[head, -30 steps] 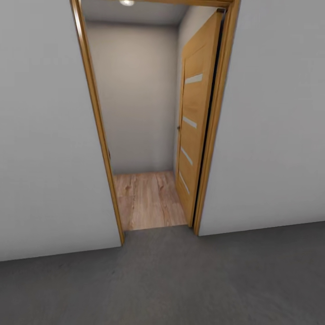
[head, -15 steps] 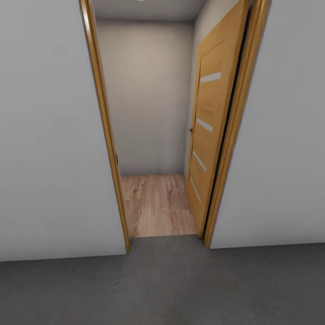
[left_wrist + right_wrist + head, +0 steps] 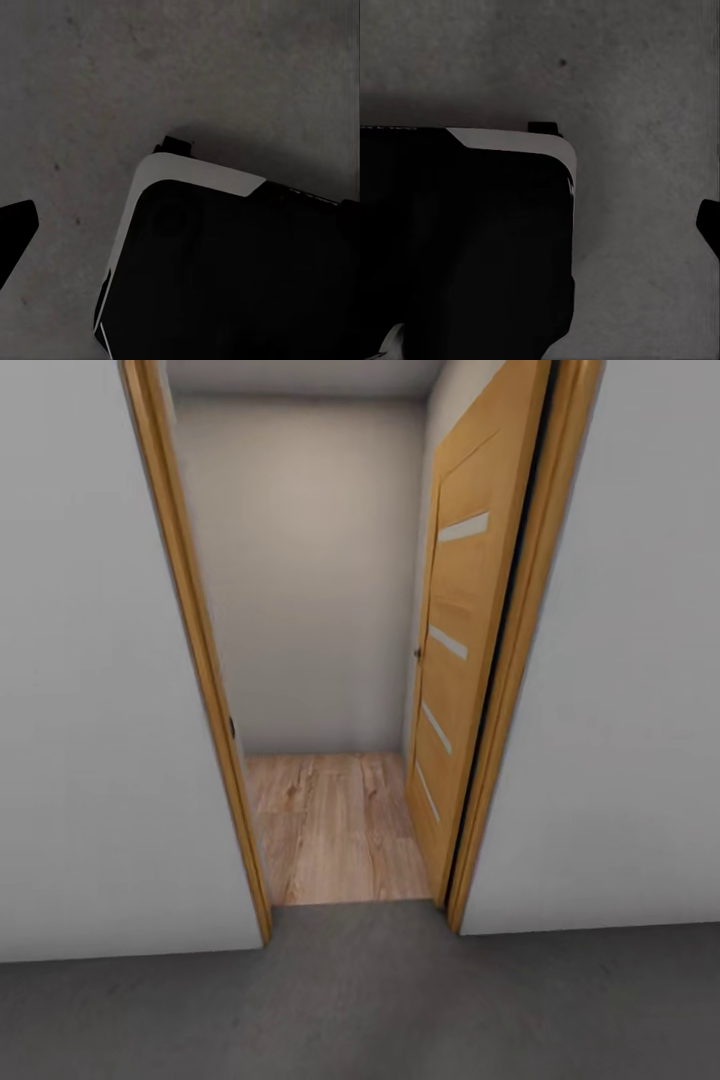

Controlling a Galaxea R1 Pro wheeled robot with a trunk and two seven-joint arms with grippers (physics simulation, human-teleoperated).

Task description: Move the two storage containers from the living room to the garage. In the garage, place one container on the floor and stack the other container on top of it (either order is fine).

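Observation:
The two storage containers are out of view. I stand on the garage's dark grey concrete floor, facing an open doorway in a white wall. In the left wrist view one dark fingertip of my left gripper pokes in over the floor. The right wrist view catches one dark fingertip of my right gripper above the same floor. Neither view lets me judge the jaws, and nothing is seen held.
A light wooden door stands swung inward at the right of the opening. The wooden jamb bounds it on the left. Beyond lie light wood planks and a beige wall. My black-and-white base sits below both wrists.
The whole head view has shifted: the doorway looks larger and nearer and its floor threshold sits lower in the picture, so the camera has moved toward the opening.

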